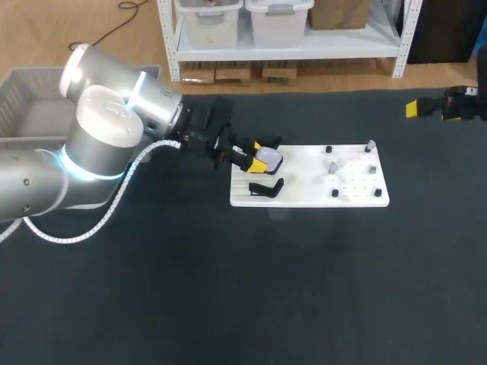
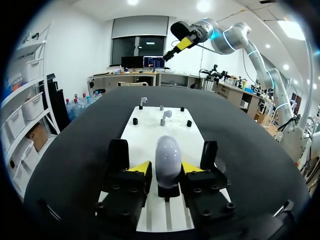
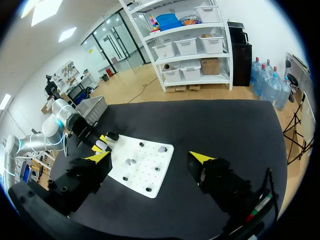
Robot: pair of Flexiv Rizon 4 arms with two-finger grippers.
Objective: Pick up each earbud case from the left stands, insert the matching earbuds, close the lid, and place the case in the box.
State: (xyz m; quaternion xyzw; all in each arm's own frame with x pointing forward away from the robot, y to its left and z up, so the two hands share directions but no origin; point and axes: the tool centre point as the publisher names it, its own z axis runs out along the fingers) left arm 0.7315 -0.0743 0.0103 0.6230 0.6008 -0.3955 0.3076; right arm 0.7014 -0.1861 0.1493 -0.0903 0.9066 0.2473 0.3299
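White earbud case (image 2: pixel 168 152), lid closed, stands between tips of left tool (image 2: pixel 166 169).

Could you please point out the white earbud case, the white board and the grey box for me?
white earbud case (image 2: pixel 168 156): left wrist view, the middle of its rounded shell.
white board (image 1: pixel 304 192): head view, a bare patch near its front edge.
grey box (image 1: pixel 21 93): head view, its side wall.
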